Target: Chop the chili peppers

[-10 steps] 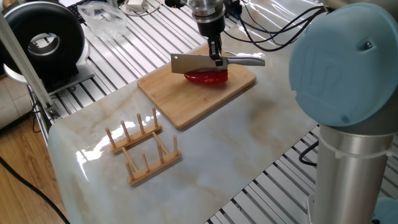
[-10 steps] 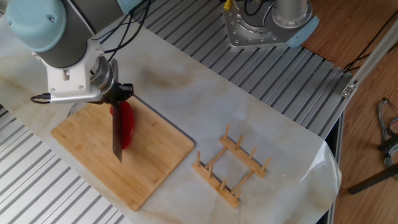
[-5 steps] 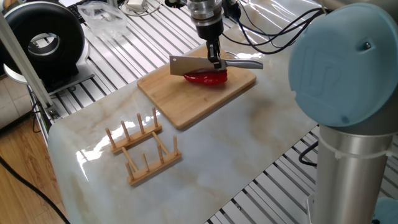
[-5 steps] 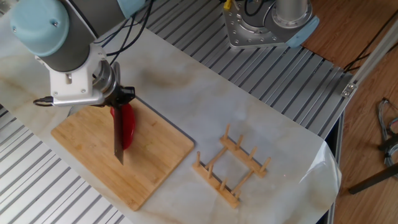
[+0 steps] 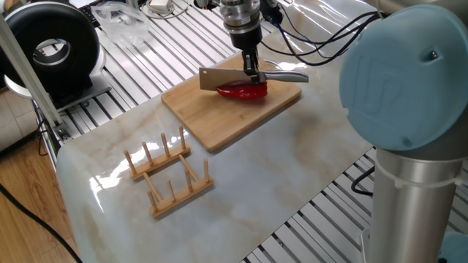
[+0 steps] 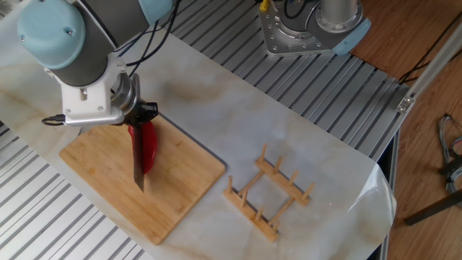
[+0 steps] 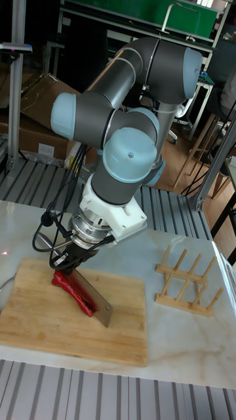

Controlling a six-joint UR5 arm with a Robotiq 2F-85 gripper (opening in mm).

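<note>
Red chili pepper (image 5: 242, 91) lies on wooden cutting board (image 5: 219, 120), cleaver (image 5: 223, 79) blade edge-down on it. Gripper (image 5: 252, 71) clenched on cleaver handle. Wooden peg rack (image 5: 168, 175) sits well apart on marble table (image 5: 292, 168). No readable writing.

Over the last second the tool (image 5: 252, 71) has moved down slightly over the chili pepper (image 5: 243, 91), carrying the cleaver (image 5: 223, 78) with it in one fixed view. In the other fixed view, the arm's wrist (image 6: 90, 97) now sits farther over the cutting board (image 6: 173, 195) and a little lower, and the cleaver's tip (image 6: 139, 186) reaches slightly nearer that board's front edge.
</note>
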